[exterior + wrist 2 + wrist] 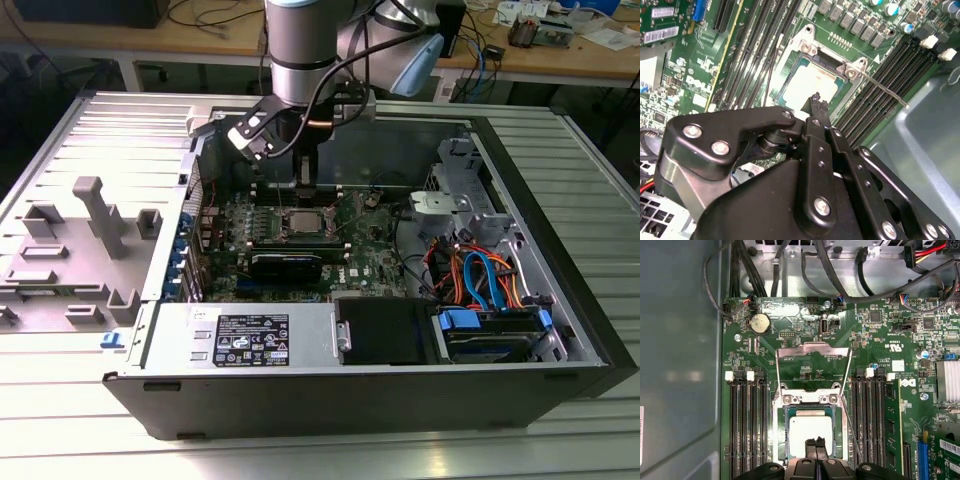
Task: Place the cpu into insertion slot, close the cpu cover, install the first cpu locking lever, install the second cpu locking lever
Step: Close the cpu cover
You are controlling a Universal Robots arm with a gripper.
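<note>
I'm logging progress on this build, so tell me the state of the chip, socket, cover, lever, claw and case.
cpu: seated in the slot, silver top up.
insertion slot: filled by the cpu.
cpu cover: swung open, not over the cpu.
locking lever: unlatched, sticking out free.
claw: shut, empty, tips over the cpu.
computer case: lying on its side, open.
</note>
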